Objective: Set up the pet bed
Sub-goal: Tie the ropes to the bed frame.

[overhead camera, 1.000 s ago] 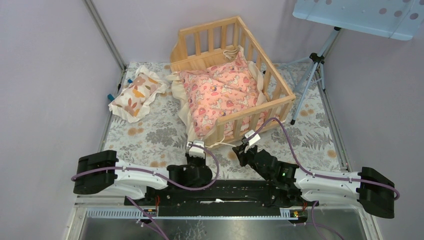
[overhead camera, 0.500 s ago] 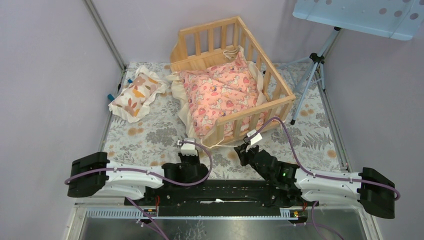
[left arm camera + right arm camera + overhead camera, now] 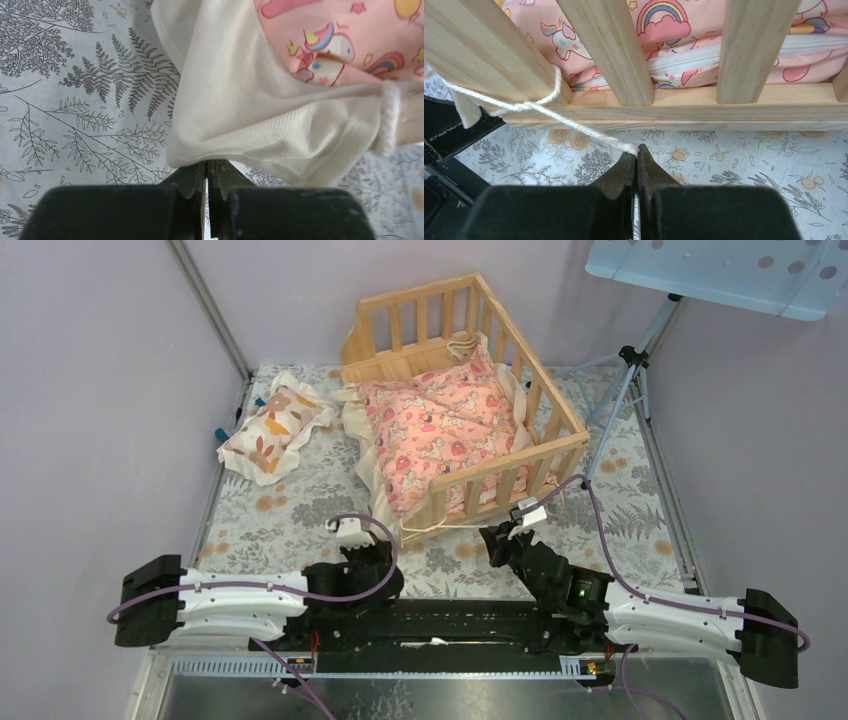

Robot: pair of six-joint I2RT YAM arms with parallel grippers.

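pet bed (image 3: 510, 462) is sitting at the far middle of the table (image 3: 290, 530), turned askew. Its near slatted rail is running from 8 to 2 o'clock in the top view, and the open side is facing about 8 o'clock. The pink cushion (image 3: 450, 425) is lying inside and spilling its cream ruffle out of that open side. The small pillow (image 3: 275, 425) is lying well apart at 10 o'clock, not in the bed.

The right gripper (image 3: 637, 155) is sitting just beside the near rail, with the bed at 12 o'clock from its jaws. The jaws are pressing together on the free end of the white string (image 3: 574, 122), which is looping round the rail's corner post and running off to 10 o'clock from the tips.

The left gripper (image 3: 206, 167) is showing its jaws together. The ruffle edge is touching the tips at 12 o'clock, and I can't tell if any cloth is nipped.

Judging: the next move is turning on that string line. The right arm is nearer the rail, and the left is nearer the overhanging ruffle. A pull toward 6 o'clock is likely dragging the bed corner, not just the string
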